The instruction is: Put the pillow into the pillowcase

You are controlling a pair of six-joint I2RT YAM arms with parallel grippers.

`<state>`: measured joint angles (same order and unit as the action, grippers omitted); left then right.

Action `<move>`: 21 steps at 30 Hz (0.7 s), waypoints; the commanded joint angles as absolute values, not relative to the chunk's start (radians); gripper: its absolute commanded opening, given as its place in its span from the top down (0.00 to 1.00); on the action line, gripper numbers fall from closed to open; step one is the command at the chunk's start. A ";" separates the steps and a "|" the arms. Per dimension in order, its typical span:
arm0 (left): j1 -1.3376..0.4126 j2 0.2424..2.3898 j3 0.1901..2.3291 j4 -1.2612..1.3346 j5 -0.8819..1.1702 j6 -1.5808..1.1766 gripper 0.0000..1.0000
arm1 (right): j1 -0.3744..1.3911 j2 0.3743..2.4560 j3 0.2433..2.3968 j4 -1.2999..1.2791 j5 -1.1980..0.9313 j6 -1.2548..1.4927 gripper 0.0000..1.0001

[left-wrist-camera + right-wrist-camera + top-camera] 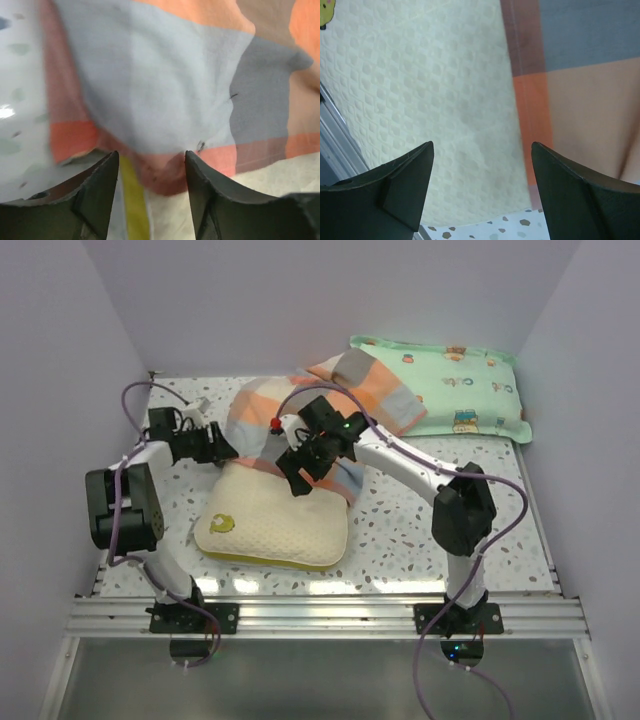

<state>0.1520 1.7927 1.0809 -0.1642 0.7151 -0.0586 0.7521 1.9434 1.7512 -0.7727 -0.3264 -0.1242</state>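
The cream-yellow pillow (272, 528) lies flat near the table's front, its logo (222, 523) at the near left corner. Its far end is covered by the plaid pillowcase (300, 405), which bunches up behind it. My left gripper (218, 447) sits at the pillowcase's left edge. In the left wrist view its jaws (151, 157) stand apart, open, with the pillowcase's hem (165, 80) and the pillow's yellow edge (131, 197) just beyond the tips. My right gripper (298, 476) hovers open over the pillowcase's mouth. Its wrist view (482, 147) shows quilted pillow (420, 100) left and pillowcase (590, 90) right.
A mint-green cartoon-print pillow (455, 388) lies at the back right, touching the pillowcase's far corner. White walls close in the speckled table (400, 530) on three sides. An aluminium rail (320, 615) with both arm bases runs along the front edge.
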 commanded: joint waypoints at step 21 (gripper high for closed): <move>0.351 1.862 1.137 -0.181 0.746 0.055 0.18 | 0.991 2.466 2.192 -0.702 -0.029 0.195 0.10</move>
<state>0.3511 1.8408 1.0969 -0.2455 0.7521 0.0456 0.9943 2.3642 2.1258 -0.6693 -0.0204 0.1246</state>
